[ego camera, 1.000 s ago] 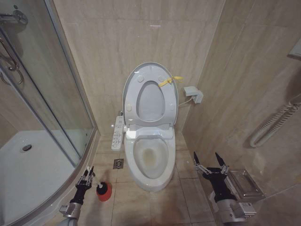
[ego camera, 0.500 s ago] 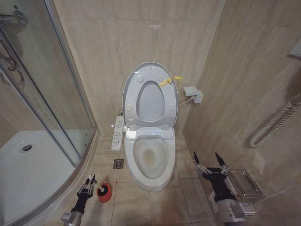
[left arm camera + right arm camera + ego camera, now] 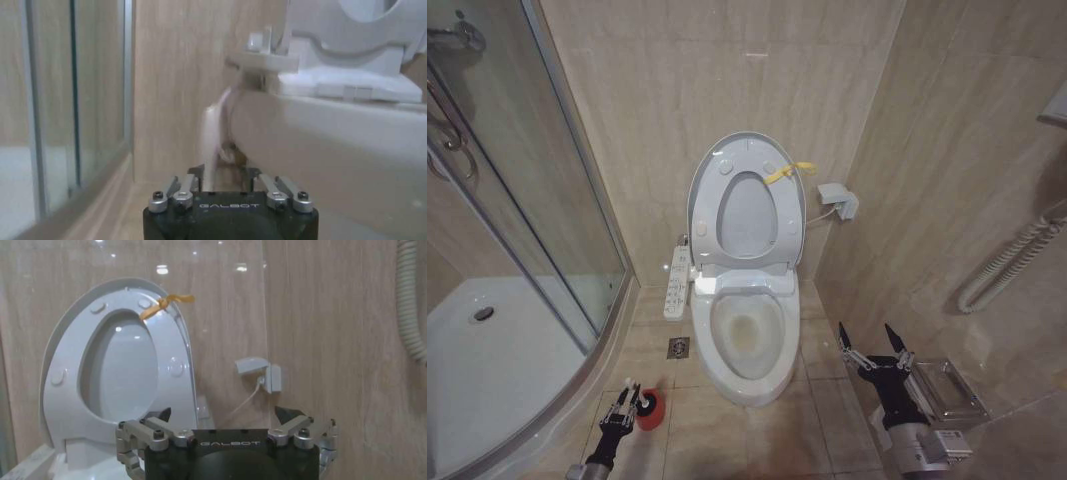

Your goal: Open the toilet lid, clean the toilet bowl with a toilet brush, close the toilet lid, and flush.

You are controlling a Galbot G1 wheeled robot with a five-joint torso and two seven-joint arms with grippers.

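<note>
The shower glass (image 3: 537,200) is seen along the robot's left, with tiled walls behind and to the right. The toilet stands against the back wall. Its lid (image 3: 749,200) is raised upright against the wall, with the ring seat (image 3: 727,240) lifted against it and a yellow strap (image 3: 787,172) hanging at the lid's upper edge. The bowl (image 3: 749,345) lies open below, with water at its bottom. A control panel (image 3: 677,283) is mounted along the bowl's left side, and a wall socket (image 3: 839,200) is fixed to the right of the lid. A floor drain (image 3: 678,347) is set in the tiles left of the bowl.

The right gripper (image 3: 874,345) is held low beside the bowl's right, its fingers spread wide and gripping nothing; in the right wrist view it (image 3: 229,416) is pointed toward the raised lid (image 3: 120,385).

The left gripper (image 3: 630,390) is placed near the floor at the bowl's left, just beside the red cup (image 3: 651,409). In the left wrist view the brush (image 3: 211,145) handle is seen rising between the fingers of the gripper (image 3: 225,181), which are drawn in close to it; whether it is actually gripped cannot be told.
</note>
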